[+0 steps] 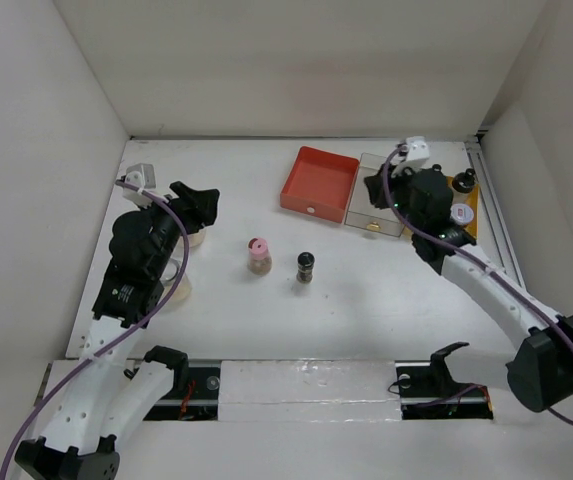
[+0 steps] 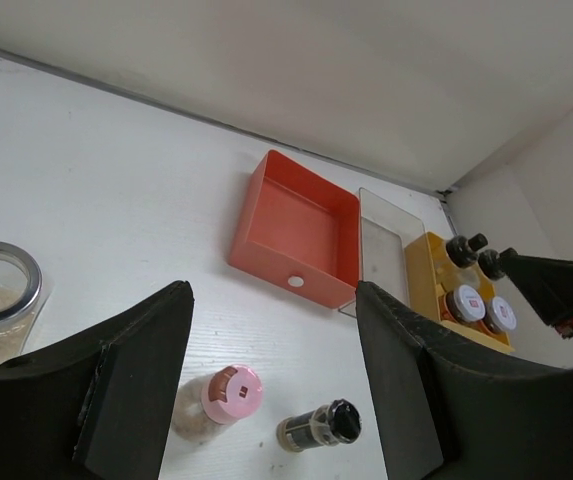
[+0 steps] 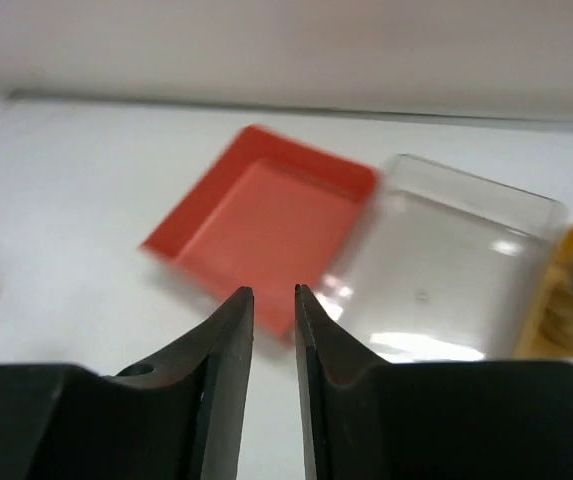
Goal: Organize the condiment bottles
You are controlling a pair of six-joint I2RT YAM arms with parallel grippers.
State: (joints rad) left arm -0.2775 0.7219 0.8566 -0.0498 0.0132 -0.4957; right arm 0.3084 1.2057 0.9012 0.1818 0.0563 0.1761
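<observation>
While both grippers hold nothing, four condiment bottles stand loose on the table and more sit in one of three trays.

Near the table's centre is one pink-lidded jar, with one black-lidded jar near it at its 3 o'clock, the two apart. Two silver-rimmed jars of beige contents stand at the pink one's 9 o'clock, beside the left arm. At 1 to 2 o'clock lie one red tray, one clear tray and one yellow tray, side by side. The yellow one holds two silver-white-lidded jars and two dark-topped jars. The left gripper is spread wide. The right gripper, over the clear tray, has its fingers drawn nearly together.
</observation>
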